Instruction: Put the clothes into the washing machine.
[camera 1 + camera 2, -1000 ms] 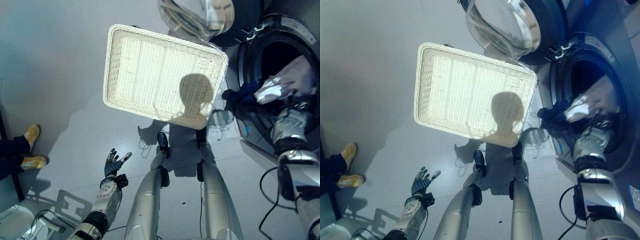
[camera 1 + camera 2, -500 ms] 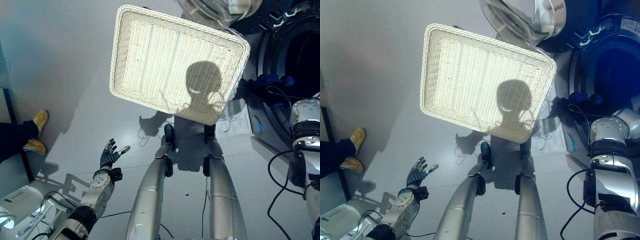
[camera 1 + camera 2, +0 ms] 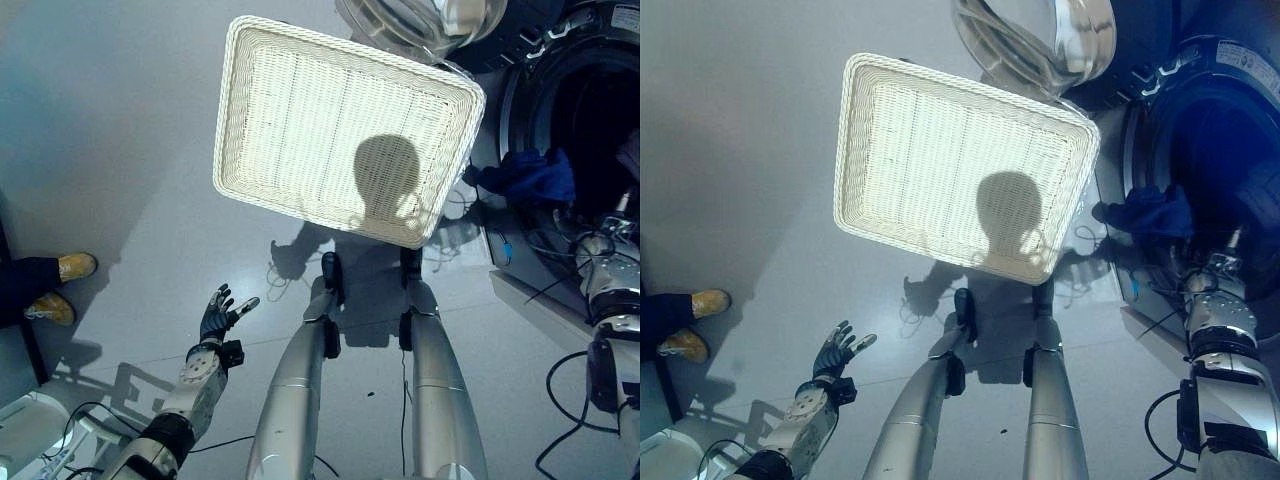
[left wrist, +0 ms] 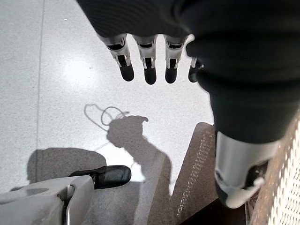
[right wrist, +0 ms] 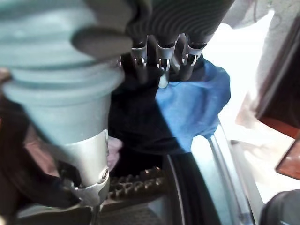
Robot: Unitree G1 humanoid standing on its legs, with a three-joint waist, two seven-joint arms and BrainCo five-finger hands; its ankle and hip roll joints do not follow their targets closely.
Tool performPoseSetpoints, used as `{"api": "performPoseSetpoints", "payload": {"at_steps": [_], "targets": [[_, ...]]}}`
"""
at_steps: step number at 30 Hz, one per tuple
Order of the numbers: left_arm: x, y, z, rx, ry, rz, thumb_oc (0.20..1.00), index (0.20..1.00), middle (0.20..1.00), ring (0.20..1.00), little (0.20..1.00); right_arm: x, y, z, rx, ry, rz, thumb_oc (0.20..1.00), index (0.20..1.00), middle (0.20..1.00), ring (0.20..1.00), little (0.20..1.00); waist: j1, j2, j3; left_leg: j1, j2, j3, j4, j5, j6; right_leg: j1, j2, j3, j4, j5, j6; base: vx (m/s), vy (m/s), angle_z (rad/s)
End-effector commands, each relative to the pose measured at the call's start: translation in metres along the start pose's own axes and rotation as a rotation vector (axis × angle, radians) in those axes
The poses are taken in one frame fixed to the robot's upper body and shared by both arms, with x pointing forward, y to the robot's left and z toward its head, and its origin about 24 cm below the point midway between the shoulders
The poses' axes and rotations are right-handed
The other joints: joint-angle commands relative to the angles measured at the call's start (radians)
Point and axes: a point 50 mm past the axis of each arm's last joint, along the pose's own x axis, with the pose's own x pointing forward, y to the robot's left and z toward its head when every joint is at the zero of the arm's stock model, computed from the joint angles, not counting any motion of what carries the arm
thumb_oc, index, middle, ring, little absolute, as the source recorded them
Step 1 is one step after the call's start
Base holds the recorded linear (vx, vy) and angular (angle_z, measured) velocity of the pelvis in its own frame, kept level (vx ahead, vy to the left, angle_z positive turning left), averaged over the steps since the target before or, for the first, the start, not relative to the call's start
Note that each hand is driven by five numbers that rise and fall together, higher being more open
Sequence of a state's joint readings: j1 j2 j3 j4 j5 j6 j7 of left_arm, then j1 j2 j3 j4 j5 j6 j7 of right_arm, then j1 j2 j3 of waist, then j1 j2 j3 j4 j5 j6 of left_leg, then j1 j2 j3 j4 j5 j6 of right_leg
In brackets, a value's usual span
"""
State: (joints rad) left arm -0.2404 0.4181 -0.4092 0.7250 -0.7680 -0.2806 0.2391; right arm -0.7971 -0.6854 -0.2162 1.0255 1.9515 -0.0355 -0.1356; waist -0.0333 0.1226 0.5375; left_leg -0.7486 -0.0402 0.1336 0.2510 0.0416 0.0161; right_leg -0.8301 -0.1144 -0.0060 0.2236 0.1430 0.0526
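At the far left we see a person's yellow shoes (image 3: 62,283) and dark trouser legs at the edge of a smooth, pale grey floor (image 3: 110,150) that shines under the light. Our left hand (image 3: 222,312) hangs low over that floor with its fingers spread and straight, holding nothing; its wrist view shows the dark fingertips (image 4: 148,75) above bare speckled flooring.

Further right, a white wicker basket (image 3: 345,128) lies flat on the floor with its woven bottom bare. Just past its far corner stands the washing machine's round glass door (image 3: 1035,45), swung open.

At the right is the washing machine (image 3: 1240,70), its dark drum mouth facing us. A blue garment (image 3: 530,172) hangs over the lower left lip of the opening, partly inside and partly draped outward. In the right wrist view the same blue cloth (image 5: 197,105) lies against the door seal, with darker fabric bunched beside it. Our right hand (image 5: 161,63) is at the drum's rim, its fingertips touching the dark fabric beside the blue cloth, but they are spread open and do not grip it.
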Motion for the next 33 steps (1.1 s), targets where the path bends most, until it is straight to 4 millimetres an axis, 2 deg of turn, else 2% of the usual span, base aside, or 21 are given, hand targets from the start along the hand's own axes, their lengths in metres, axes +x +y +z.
{"api": "performPoseSetpoints", "payload": {"at_steps": [1,4,5,8,9,13,15,16,17,19,23,24,25,26,30,33], "targets": [[-0.007,0.005,-0.012,-0.047,0.004,0.055,1.000,1.000,1.000,1.000,1.000,-0.005,0.017,0.024,-0.138,-0.131,0.128,1.000,1.000,1.000,1.000,1.000,0.006,0.090,-0.017,0.010,-0.019,-0.001,-0.066,0.020,-0.050,-0.002,0.088,-0.106,0.137,-0.176,-0.026,-0.03,0.088,-0.05],[-0.009,0.000,-0.016,-0.060,0.003,0.049,1.000,1.000,1.000,1.000,1.000,-0.007,0.013,0.011,-0.071,-0.129,0.167,1.000,1.000,1.000,1.000,1.000,0.001,0.092,-0.017,0.013,-0.020,0.003,-0.081,0.026,-0.051,-0.003,0.092,-0.100,0.130,-0.174,-0.025,-0.02,0.075,-0.06],[-0.009,-0.005,-0.018,-0.076,0.002,0.048,1.000,1.000,1.000,1.000,1.000,-0.009,0.001,-0.001,-0.004,-0.118,0.179,1.000,1.000,1.000,1.000,1.000,-0.005,0.093,-0.017,0.014,-0.021,0.006,-0.092,0.031,-0.051,-0.005,0.097,-0.094,0.124,-0.171,-0.024,-0.02,0.091,-0.06],[-0.010,-0.011,-0.021,-0.088,0.002,0.044,1.000,1.000,1.000,1.000,1.000,-0.014,-0.012,-0.016,0.041,-0.108,0.188,1.000,1.000,1.000,1.000,1.000,-0.011,0.095,-0.017,0.016,-0.022,0.011,-0.104,0.035,-0.049,-0.006,0.101,-0.087,0.118,-0.169,-0.023,-0.01,0.086,-0.04],[-0.011,-0.015,-0.023,-0.099,0.003,0.043,1.000,1.000,1.000,1.000,1.000,-0.020,-0.027,-0.030,0.064,-0.080,0.185,1.000,1.000,1.000,1.000,1.000,-0.015,0.096,-0.017,0.017,-0.024,0.015,-0.113,0.040,-0.048,-0.007,0.104,-0.080,0.114,-0.166,-0.023,-0.01,0.088,-0.02],[-0.013,-0.022,-0.025,-0.121,0.004,0.046,1.000,1.000,1.000,1.000,1.000,-0.030,-0.050,-0.050,0.026,-0.051,0.184,1.000,1.000,1.000,1.000,1.000,-0.024,0.101,-0.017,0.018,-0.026,0.023,-0.132,0.051,-0.045,-0.011,0.107,-0.067,0.102,-0.157,-0.021,-0.02,0.093,0.00],[-0.013,-0.024,-0.026,-0.128,0.005,0.047,1.000,1.000,1.000,1.000,1.000,-0.034,-0.056,-0.057,-0.030,-0.045,0.199,1.000,1.000,1.000,1.000,1.000,-0.026,0.103,-0.017,0.016,-0.026,0.026,-0.136,0.054,-0.045,-0.014,0.108,-0.063,0.099,-0.153,-0.020,-0.01,0.070,0.02],[-0.014,-0.027,-0.027,-0.138,0.007,0.049,1.000,1.000,1.000,1.000,1.000,-0.043,-0.069,-0.067,-0.132,-0.039,0.208,1.000,1.000,1.000,1.000,1.000,-0.030,0.104,-0.017,0.015,-0.026,0.029,-0.144,0.061,-0.046,-0.016,0.109,-0.058,0.091,-0.147,-0.020,-0.01,0.083,0.01],[-0.015,-0.027,-0.028,-0.141,0.008,0.050,1.000,1.000,1.000,1.000,1.000,-0.045,-0.070,-0.069,-0.160,-0.037,0.209,1.000,1.000,1.000,1.000,1.000,-0.031,0.104,-0.017,0.014,-0.026,0.030,-0.146,0.063,-0.046,-0.015,0.109,-0.056,0.089,-0.147,-0.020,-0.01,0.089,-0.01],[-0.015,-0.030,-0.028,-0.150,0.011,0.051,1.000,1.000,1.000,1.000,1.000,-0.052,-0.080,-0.080,-0.333,-0.006,0.235,1.000,1.000,1.000,1.000,1.000,-0.035,0.105,-0.017,0.014,-0.025,0.034,-0.154,0.069,-0.046,-0.015,0.107,-0.053,0.077,-0.139,-0.018,-0.01,0.058,-0.03],[-0.015,-0.031,-0.028,-0.153,0.011,0.050,1.000,1.000,1.000,1.000,1.000,-0.055,-0.083,-0.083,-0.374,-0.005,0.239,1.000,1.000,1.000,1.000,1.000,-0.035,0.105,-0.017,0.012,-0.026,0.034,-0.155,0.070,-0.046,-0.017,0.107,-0.052,0.076,-0.138,-0.019,0.00,0.023,-0.05],[-0.015,-0.036,-0.029,-0.164,0.013,0.045,1.000,1.000,1.000,1.000,1.000,-0.064,-0.085,-0.103,-0.708,0.039,0.315,1.000,1.000,1.000,1.000,1.000,-0.035,0.109,-0.017,0.002,-0.027,0.037,-0.159,0.079,-0.047,-0.026,0.106,-0.049,0.069,-0.131,-0.018,-0.01,0.069,0.00],[-0.014,-0.037,-0.027,-0.161,0.010,0.037,1.000,1.000,1.000,1.000,1.000,-0.065,-0.083,-0.109,-0.905,0.063,0.362,1.000,1.000,1.000,1.000,1.000,-0.029,0.111,-0.017,-0.003,-0.028,0.036,-0.160,0.082,-0.048,-0.028,0.101,-0.054,0.063,-0.127,-0.017,-0.01,0.064,-0.03],[-0.013,-0.038,-0.026,-0.156,0.009,0.032,1.000,1.000,1.000,1.000,1.000,-0.063,-0.082,-0.112,-0.992,0.084,0.381,1.000,1.000,1.000,1.000,1.000,-0.024,0.113,-0.017,-0.009,-0.028,0.036,-0.156,0.083,-0.049,-0.031,0.096,-0.060,0.064,-0.127,-0.015,-0.01,-0.004,-0.04],[-0.010,-0.036,-0.024,-0.141,0.018,0.029,1.000,1.000,1.000,1.000,1.000,-0.051,-0.078,-0.106,-1.018,0.120,0.371,1.000,1.000,1.000,1.000,1.000,-0.009,0.113,-0.017,-0.013,-0.028,0.028,-0.151,0.084,-0.052,-0.028,0.088,-0.075,0.068,-0.130,-0.010,0.00,-0.004,-0.01],[-0.007,-0.037,-0.023,-0.134,0.024,0.021,1.000,1.000,1.000,1.000,1.000,-0.041,-0.071,-0.102,-0.921,0.153,0.348,1.000,1.000,1.000,1.000,1.000,0.000,0.117,-0.017,-0.016,-0.026,0.022,-0.154,0.087,-0.057,-0.029,0.086,-0.083,0.073,-0.134,-0.007,0.01,-0.006,0.01]]}}
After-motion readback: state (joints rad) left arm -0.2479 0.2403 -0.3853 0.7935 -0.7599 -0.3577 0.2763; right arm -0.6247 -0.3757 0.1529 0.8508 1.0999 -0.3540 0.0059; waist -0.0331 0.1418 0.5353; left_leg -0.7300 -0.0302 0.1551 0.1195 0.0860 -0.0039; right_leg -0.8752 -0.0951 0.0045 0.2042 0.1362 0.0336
